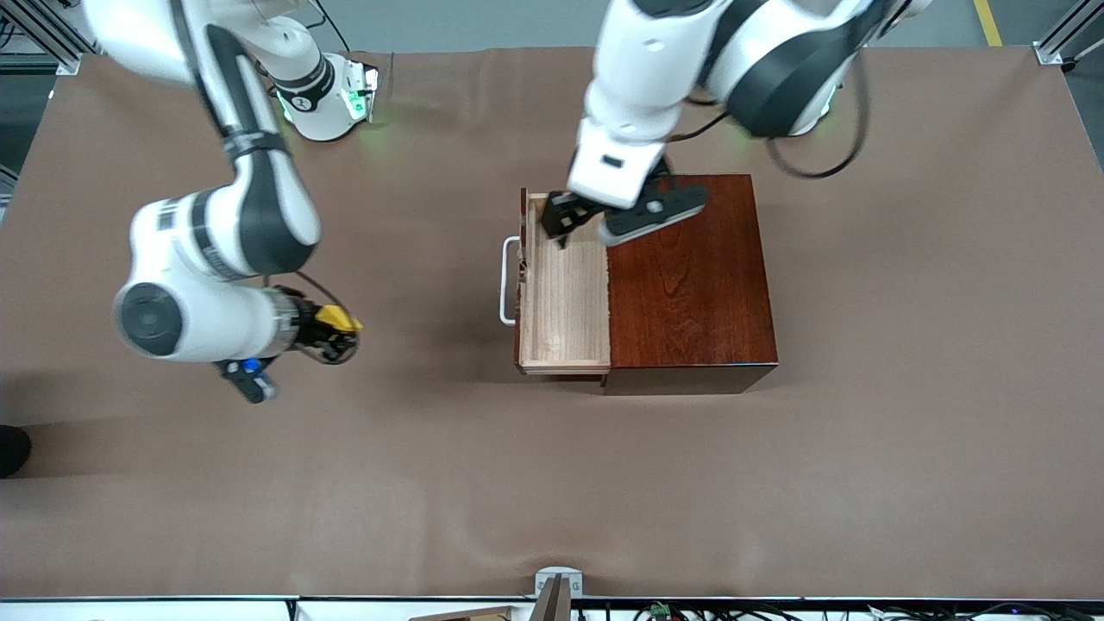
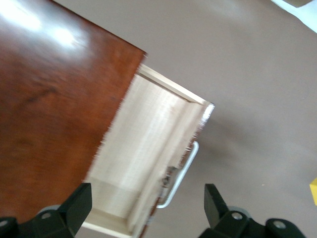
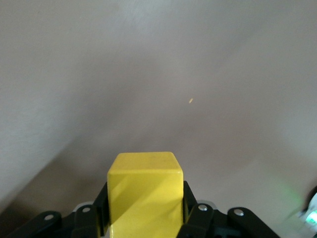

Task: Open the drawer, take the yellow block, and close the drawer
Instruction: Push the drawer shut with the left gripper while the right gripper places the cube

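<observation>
The drawer (image 1: pixel 565 302) of the dark reddish-brown wooden box (image 1: pixel 690 276) stands pulled out, its pale interior empty and its white bar handle (image 1: pixel 507 280) facing the right arm's end of the table. My left gripper (image 1: pixel 561 226) is open and empty over the drawer's end nearest the robots. The left wrist view shows the drawer (image 2: pixel 143 148), its handle (image 2: pixel 181 173) and the box top (image 2: pixel 49 109) below my left gripper (image 2: pixel 147 198). My right gripper (image 1: pixel 338 332) is shut on the yellow block (image 1: pixel 336 319) over the bare table, well apart from the box. The block (image 3: pixel 145 193) shows at the bottom of the right wrist view between the fingers (image 3: pixel 193 203).
The brown cloth-covered table (image 1: pixel 776 483) surrounds the box on all sides. The right arm's elbow (image 1: pixel 224 233) hangs over the table toward its own end. A sliver of the yellow block (image 2: pixel 314 191) shows at the edge of the left wrist view.
</observation>
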Controlling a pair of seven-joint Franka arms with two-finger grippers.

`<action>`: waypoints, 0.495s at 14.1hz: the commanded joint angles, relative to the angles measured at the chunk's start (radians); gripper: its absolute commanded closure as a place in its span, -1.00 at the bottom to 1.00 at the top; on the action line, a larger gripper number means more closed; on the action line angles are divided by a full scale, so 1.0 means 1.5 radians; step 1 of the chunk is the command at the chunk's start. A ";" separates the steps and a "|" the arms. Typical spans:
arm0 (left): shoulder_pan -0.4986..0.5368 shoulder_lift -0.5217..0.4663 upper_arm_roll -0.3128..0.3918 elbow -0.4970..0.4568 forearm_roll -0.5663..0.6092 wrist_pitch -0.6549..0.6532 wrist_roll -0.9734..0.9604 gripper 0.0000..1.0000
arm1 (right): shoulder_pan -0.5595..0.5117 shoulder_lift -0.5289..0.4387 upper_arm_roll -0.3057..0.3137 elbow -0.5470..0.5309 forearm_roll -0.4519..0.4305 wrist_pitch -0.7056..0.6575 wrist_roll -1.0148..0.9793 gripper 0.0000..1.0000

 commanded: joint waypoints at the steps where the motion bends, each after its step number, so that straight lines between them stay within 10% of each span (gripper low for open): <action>1: -0.082 0.082 0.028 0.060 0.049 0.057 -0.094 -1.00 | -0.044 -0.032 0.012 -0.056 -0.022 0.016 -0.102 1.00; 7: -0.362 0.202 0.292 0.133 0.044 0.223 -0.269 -1.00 | -0.128 -0.029 0.003 -0.158 -0.048 0.128 -0.336 1.00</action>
